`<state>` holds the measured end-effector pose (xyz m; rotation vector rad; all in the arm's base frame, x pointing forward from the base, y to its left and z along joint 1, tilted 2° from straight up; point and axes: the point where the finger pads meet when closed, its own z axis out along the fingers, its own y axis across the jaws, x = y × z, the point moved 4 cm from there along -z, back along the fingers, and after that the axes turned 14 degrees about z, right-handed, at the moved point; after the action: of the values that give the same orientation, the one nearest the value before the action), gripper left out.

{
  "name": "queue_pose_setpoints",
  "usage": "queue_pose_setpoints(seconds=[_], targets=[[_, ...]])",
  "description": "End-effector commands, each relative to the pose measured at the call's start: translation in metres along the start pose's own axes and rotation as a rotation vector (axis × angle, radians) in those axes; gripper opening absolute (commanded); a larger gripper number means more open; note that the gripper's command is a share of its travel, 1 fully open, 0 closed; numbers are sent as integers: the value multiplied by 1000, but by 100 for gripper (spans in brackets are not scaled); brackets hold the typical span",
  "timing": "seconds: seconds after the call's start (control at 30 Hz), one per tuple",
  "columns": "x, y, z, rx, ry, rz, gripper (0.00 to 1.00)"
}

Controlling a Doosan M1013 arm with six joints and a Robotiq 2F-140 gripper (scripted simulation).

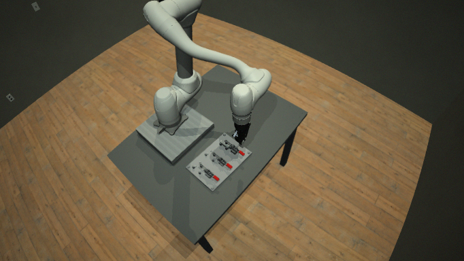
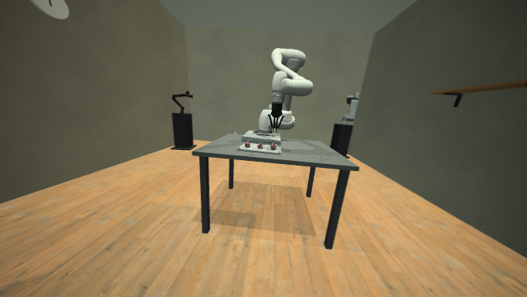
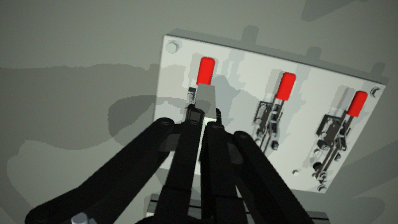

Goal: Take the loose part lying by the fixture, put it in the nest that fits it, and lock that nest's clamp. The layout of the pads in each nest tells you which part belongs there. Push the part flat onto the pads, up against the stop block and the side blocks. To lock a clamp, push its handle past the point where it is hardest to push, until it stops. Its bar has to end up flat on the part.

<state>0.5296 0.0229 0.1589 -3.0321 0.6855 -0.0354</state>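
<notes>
Seen from the wrist, the leftmost red handle lies nearest my closed hand, at twelve o'clock, its long axis running roughly twelve to six. The middle handle sits at about two. I can't make out the loose part; it may be hidden beneath my fingers. Any push on that nearest handle should follow its swing.

Red handle grips; seemingly plain grey plate.

no lettering, number or sign can be read in any view (not even a brand).
</notes>
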Motion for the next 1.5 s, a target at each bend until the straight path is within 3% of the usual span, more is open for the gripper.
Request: queue_pose_setpoints(seconds=[0.0, 1.3, 1.33, 1.47], targets=[[0, 0, 0, 0, 0, 0, 10], [0, 0, 0, 0, 0, 0, 10], [0, 0, 0, 0, 0, 0, 100], [0, 0, 0, 0, 0, 0, 100]])
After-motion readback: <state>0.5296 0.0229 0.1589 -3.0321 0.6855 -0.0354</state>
